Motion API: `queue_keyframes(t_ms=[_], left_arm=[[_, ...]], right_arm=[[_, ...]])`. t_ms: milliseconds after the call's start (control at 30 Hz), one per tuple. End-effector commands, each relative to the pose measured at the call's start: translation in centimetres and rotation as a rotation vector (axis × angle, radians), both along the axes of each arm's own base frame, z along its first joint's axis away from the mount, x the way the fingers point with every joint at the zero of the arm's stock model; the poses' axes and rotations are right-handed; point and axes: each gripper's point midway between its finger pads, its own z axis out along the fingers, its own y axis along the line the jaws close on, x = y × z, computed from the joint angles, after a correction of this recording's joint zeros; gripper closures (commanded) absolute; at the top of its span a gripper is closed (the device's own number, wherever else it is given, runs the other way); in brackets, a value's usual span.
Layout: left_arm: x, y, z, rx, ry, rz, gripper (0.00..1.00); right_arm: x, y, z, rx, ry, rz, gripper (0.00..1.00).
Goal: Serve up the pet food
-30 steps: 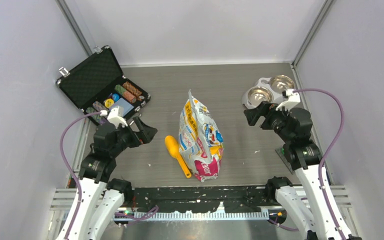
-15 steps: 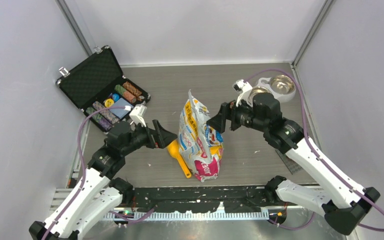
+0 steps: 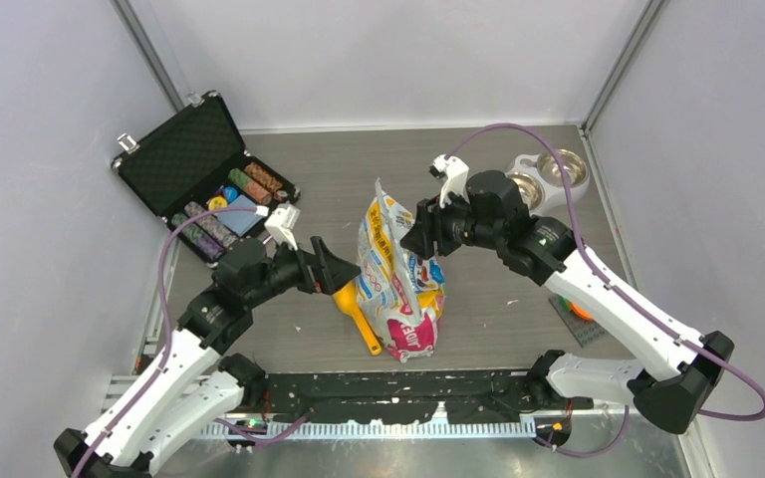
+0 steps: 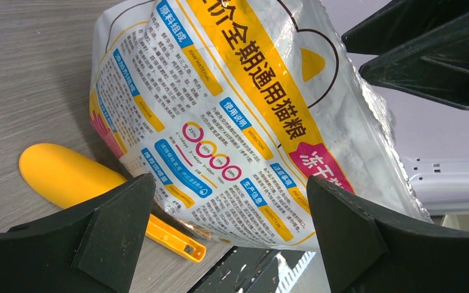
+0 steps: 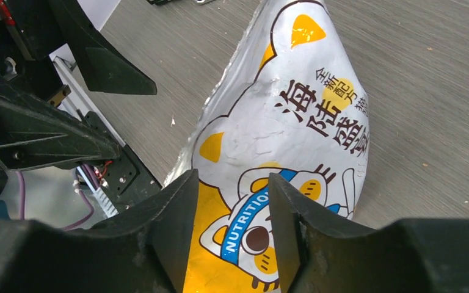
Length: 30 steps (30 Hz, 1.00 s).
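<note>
Foil bag upright, left tool spread wide, right tool with grip unclear, steel bowls overhead only

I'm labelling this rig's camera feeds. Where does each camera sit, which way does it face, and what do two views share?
Top external: above and behind the arms, facing down at the table; both arms show, left claw and right claw flanking the bag.
Left wrist: on the left arm, facing the bag's text panel and yellow scoop; its own spread fingers at bottom.
Right wrist: on the right arm, facing the bag's cat-printed side; its own fingers at bottom.
Shared: all show the bag; top and left wrist, the scoop.
</note>
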Motion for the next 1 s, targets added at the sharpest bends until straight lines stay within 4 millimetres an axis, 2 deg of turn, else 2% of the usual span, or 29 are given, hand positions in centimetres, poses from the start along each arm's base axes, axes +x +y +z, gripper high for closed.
queue_keyframes(t_ms=[0, 200, 533, 600, 767, 967], left_arm=[[0.3, -0.7, 2.8, -0.039, -0.076, -0.013, 0.01], [0.4, -1.1, 2.7, -0.032, -0.069, -0.02, 0.01], [0.4, -1.7, 2.0, -0.016, -0.053, -0.033, 0.01], [0.4, -1.8, 1.9, -0.013, -0.053, -0.029, 0.01], [0.5, -2.2, 2.1, -0.012, -0.052, -0.039, 0.01], [0.7, -2.6, 2.1, -0.005, -0.048, -0.047, 0.01]], right_arm=[[0.0, 0.1, 1.4, 0.005, -0.03, -0.002, 0.51], [-1.0, 0.8, 1.6, 0.002, -0.026, 0.037, 0.52], [-1.4, 0.2, 5.2, 0.076, -0.08, -0.002, 0.49], [-1.7, 0.3, 4.9, 0.075, -0.07, 0.011, 0.49], [-2.0, 1.1, 2.7, 0.034, -0.017, 0.047, 0.51], [-1.0, 0.7, 1.7, -0.013, -0.01, -0.007, 0.55]])
